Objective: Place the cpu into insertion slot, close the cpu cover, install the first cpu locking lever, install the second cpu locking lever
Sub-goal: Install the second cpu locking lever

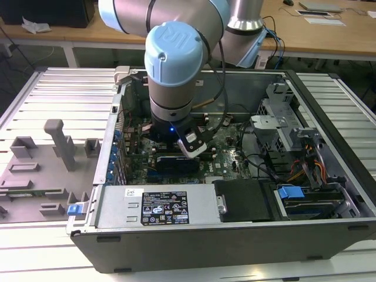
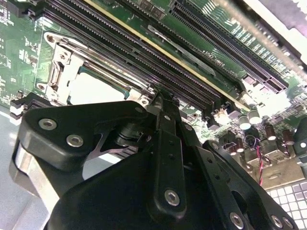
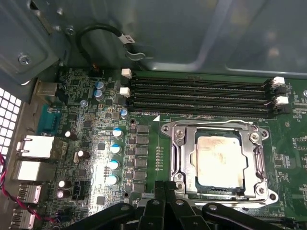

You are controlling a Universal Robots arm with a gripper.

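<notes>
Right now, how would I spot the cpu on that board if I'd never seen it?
Find the open computer case and the green board on its floor. Beside the long black memory slots sits a silvery square frame. The cpu is the flat, pale metal square inside it, the one smooth plain plate among slots and small round parts.

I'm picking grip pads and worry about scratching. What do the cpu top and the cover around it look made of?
The cpu top looks like bare metal, silvery-tan with a matte, faintly brushed sheen and a washed-out glare. The cover framing it looks like thin stamped steel, bright silvery with sharp highlights along bent edges. Both seem hard and smooth; any coating can't be judged.
</notes>
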